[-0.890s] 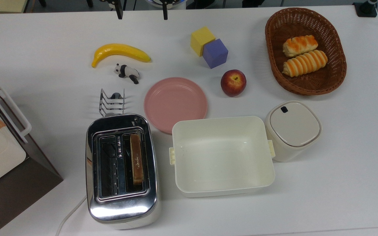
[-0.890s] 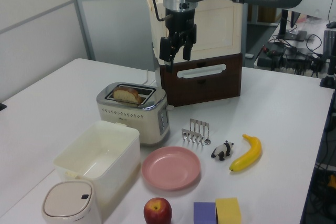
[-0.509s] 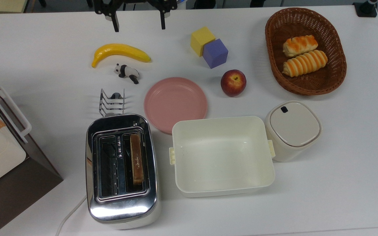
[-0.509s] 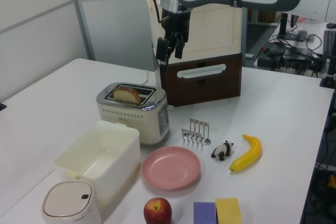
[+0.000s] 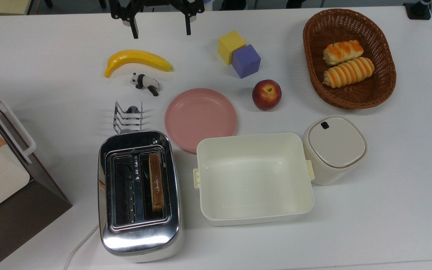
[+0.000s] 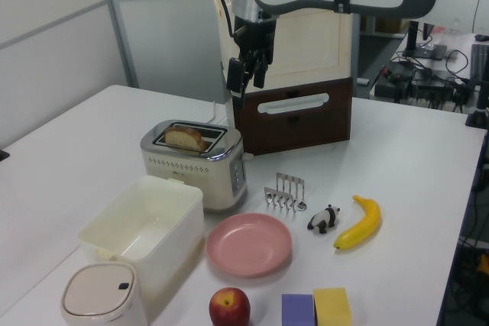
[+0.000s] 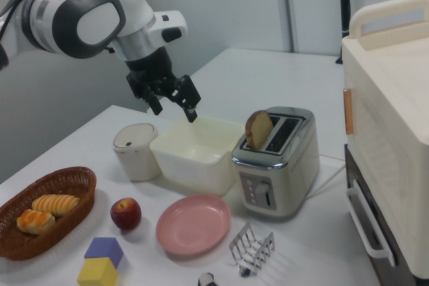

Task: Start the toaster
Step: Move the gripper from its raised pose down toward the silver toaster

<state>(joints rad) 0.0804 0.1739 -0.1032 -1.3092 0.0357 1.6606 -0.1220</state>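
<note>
Toaster sits low on the top view's left, chrome top gleaming, one slice of bread standing in the slot nearer the cream tub. Just above it in the top view stands the wire rack, with the panda figure and banana farther up. Up at the top edge hangs the pincer, fingers spread wide apart and holding nothing, well clear of the counter. Moving right, the pink plate lies between rack and apple. In the right view the pincer hovers high above the tub, left of the toaster.
</note>
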